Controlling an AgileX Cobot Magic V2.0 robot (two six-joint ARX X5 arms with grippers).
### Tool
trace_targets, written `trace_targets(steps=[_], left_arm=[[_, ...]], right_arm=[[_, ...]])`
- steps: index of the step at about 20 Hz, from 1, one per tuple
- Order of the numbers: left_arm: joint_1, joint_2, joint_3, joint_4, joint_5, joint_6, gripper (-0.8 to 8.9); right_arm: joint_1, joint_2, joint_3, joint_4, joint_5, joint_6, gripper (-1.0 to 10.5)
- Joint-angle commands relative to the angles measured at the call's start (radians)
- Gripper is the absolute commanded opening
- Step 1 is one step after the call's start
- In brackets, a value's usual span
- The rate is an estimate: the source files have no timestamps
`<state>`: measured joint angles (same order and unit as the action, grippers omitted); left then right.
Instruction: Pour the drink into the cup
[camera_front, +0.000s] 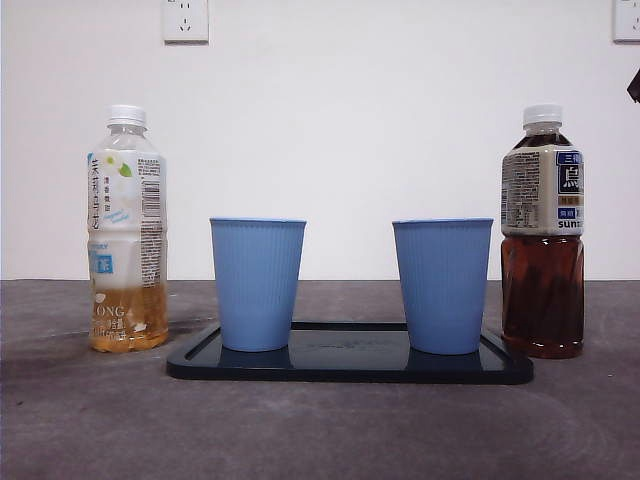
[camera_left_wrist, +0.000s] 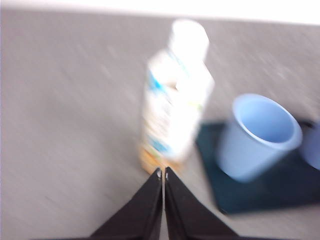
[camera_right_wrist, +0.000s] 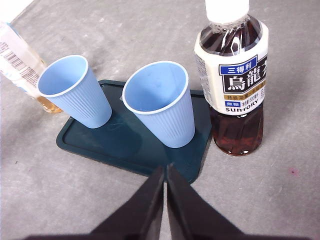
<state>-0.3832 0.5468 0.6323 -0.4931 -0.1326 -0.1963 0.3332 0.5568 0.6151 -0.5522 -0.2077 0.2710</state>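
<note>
Nearest, the dark tray (camera_front: 350, 368) lies on the worktop (camera_front: 320, 430) carrying two upright, empty blue cups (camera_front: 257, 283). Flanking it, off the tray, stand the capped pale tea bottle (camera_front: 126, 230) and dark tea bottle (camera_front: 542, 232). Left end effector (camera_left_wrist: 163, 172) and right end effector (camera_right_wrist: 165, 169) hover closed tight, empty. The bottles look smooth and thin-walled, the dark one heavier; gripping mid-label seems safest.

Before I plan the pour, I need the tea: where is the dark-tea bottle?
In the front view, the white-capped dark-tea bottle stands on the table at far right, just beside the dark tray's right end.
</note>
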Motion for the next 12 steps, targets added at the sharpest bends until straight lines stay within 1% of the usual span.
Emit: trace_targets(steps=[1, 4, 6, 8, 12], left_arm=[[0.079, -0.073, -0.017, 0.071, -0.006, 0.211, 0.06], [0.205, -0.194, -0.121, 0.233, -0.006, 0.324, 0.07], [0.277, -0.265, -0.224, 0.347, -0.006, 0.371, 0.07], [0.329, -0.322, -0.319, 0.414, -0.006, 0.371, 0.07], [0.376, -0.406, -0.474, 0.426, -0.006, 0.372, 0.07]], right_arm=[[0.005, 0.003, 0.008, 0.006, 0.001, 0.010, 0.1], [0.005, 0.003, 0.008, 0.006, 0.001, 0.010, 0.1], [0.005, 0.003, 0.008, 0.006, 0.001, 0.010, 0.1], [0.005, 0.003, 0.008, 0.006, 0.001, 0.010, 0.1], [0.005, 0.003, 0.008, 0.006, 0.001, 0.010, 0.1]])
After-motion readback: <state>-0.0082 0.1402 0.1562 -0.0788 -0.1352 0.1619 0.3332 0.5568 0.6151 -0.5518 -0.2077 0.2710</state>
